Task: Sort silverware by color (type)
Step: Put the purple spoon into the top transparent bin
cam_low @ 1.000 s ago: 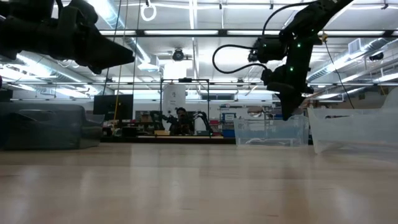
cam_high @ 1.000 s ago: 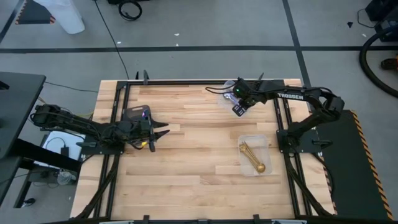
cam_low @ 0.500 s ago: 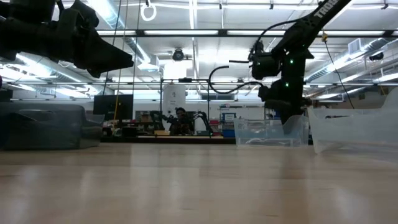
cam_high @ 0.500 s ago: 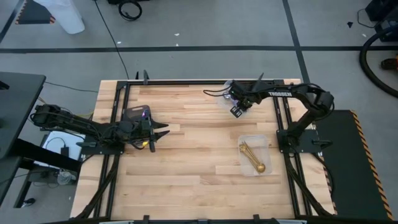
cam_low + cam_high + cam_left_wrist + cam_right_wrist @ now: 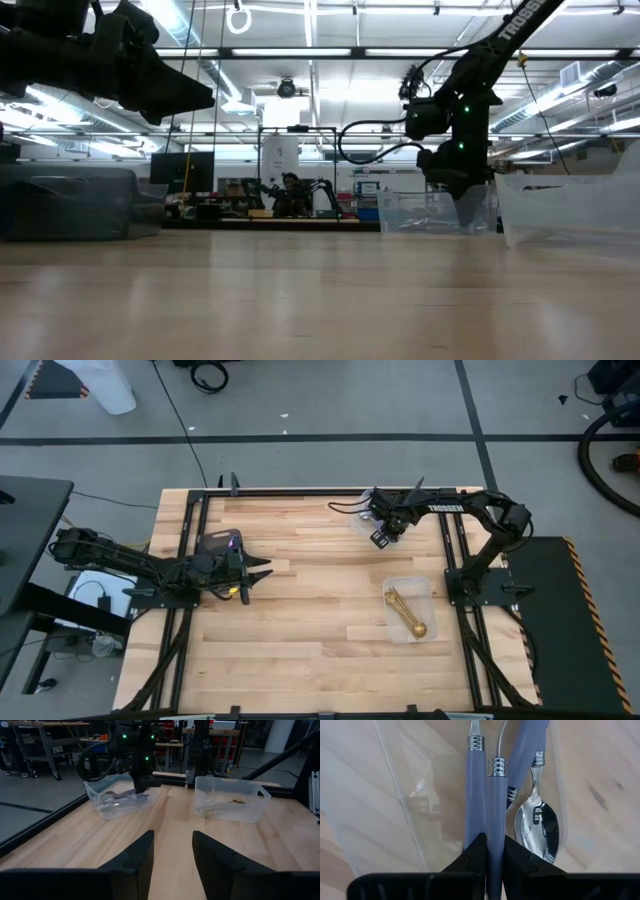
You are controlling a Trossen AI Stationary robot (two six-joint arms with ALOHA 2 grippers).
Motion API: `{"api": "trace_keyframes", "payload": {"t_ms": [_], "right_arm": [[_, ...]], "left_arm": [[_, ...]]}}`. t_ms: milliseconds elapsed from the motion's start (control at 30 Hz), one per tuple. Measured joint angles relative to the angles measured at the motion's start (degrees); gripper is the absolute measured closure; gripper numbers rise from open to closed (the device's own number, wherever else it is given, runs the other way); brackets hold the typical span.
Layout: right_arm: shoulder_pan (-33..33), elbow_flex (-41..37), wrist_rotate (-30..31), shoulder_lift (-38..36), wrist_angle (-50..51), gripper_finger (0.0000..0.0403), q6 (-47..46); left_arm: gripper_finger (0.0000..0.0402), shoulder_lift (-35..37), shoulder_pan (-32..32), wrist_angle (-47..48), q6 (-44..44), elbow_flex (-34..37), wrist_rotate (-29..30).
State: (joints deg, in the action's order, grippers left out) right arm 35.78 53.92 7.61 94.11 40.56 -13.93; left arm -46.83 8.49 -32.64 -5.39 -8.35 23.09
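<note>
My right gripper point(image 5: 494, 851) is shut on a silver spoon with a lilac handle. It points down into the clear container point(image 5: 362, 508) near the table's far edge, also in the low view point(image 5: 432, 212). Three more lilac-handled pieces point(image 5: 475, 790) lie in that container, one with its shiny bowl point(image 5: 539, 829) up. Gold spoons point(image 5: 405, 612) lie in a second clear container point(image 5: 428, 592) nearer the front. My left gripper point(image 5: 172, 854) is open and hovers above the table's left side point(image 5: 256, 572), touching nothing. My right gripper pinches the lilac handle point(image 5: 495, 805) of one spoon between its two fingers, coming from above and pointing down. The handle runs out from between the fingertips to its ringed collar point(image 5: 499, 766), beside the other pieces. Whether it rests on the container floor, I cannot tell.
A dark grey tray point(image 5: 70, 205) point(image 5: 214, 544) stands at the table's left, under my left arm. Bare wood lies between the two arms point(image 5: 320, 590). A black frame rail point(image 5: 300, 491) runs along the table's far edge.
My right gripper has come down into the far clear container and shifted slightly toward the table's left, while its arm has folded in closer.
</note>
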Motion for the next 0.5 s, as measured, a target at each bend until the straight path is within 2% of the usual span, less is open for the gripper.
{"api": "trace_keyframes", "payload": {"t_ms": [233, 500], "right_arm": [[0.02, -0.01, -0.21, 0.01, -0.02, 0.0352, -0.02], [0.02, -0.03, 0.00, 0.01, -0.07, 0.0314, -0.02]], "left_arm": [[0.0260, 0.00, 0.00, 0.00, 0.00, -0.01, 0.00], [0.0260, 0.00, 0.00, 0.00, 0.00, -0.01, 0.00]]}}
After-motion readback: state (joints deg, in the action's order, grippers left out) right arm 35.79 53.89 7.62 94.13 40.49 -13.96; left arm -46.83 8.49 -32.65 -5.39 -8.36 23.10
